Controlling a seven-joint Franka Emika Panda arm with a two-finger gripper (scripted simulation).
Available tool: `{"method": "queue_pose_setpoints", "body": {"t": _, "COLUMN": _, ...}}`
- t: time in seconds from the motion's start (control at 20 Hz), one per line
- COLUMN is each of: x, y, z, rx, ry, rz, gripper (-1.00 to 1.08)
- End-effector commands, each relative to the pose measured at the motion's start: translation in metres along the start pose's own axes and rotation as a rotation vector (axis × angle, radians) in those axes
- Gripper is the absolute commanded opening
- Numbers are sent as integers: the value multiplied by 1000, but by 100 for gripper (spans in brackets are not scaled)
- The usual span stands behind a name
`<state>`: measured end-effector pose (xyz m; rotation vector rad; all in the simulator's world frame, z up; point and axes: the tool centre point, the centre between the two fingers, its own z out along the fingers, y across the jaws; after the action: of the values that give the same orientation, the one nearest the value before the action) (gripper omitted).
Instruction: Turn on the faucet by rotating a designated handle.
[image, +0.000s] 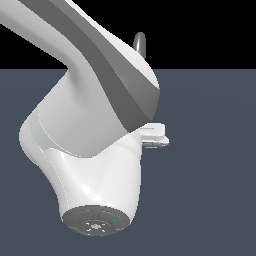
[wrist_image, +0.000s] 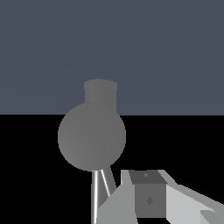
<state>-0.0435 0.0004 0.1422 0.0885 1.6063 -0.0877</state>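
a: going left to right in the exterior view, what is filling the frame?

b: the robot arm (image: 85, 125) is taking up the left and middle, its white-and-grey links blocking most of the scene. just past its upper edge, the arched top of the faucet (image: 140, 42) is peeking out. to the right, the dark floor (image: 215, 165) is lying open.

a: and the wrist view?

b: the faucet's round grey base is sitting in the middle, a short cylinder above it. its thin grey spout is sticking out beneath. the gripper (wrist_image: 151, 199) is showing one finger (wrist_image: 148, 197) just beside it.

a: are the jaws clenched?

b: i cannot tell.
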Motion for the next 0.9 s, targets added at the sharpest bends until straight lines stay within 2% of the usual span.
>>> {"method": "queue_pose_setpoints", "body": {"t": 0.0, "x": -19, "y": -28, "z": 1, "rx": 37, "ry": -32, "rz": -1, "gripper": -100}}
{"method": "queue_pose_setpoints", "body": {"t": 0.15, "x": -24, "y": -36, "z": 1, "rx": 39, "ry": -37, "rz": 0, "gripper": -100}}
{"method": "queue_pose_setpoints", "body": {"t": 0.2, "x": -1, "y": -7, "z": 0, "rx": -9, "ry": 5, "rz": 5, "gripper": -100}}
{"method": "queue_pose_setpoints", "body": {"t": 0.85, "x": -3, "y": -71, "z": 0, "rx": 36, "ry": -35, "rz": 0, "gripper": -100}}
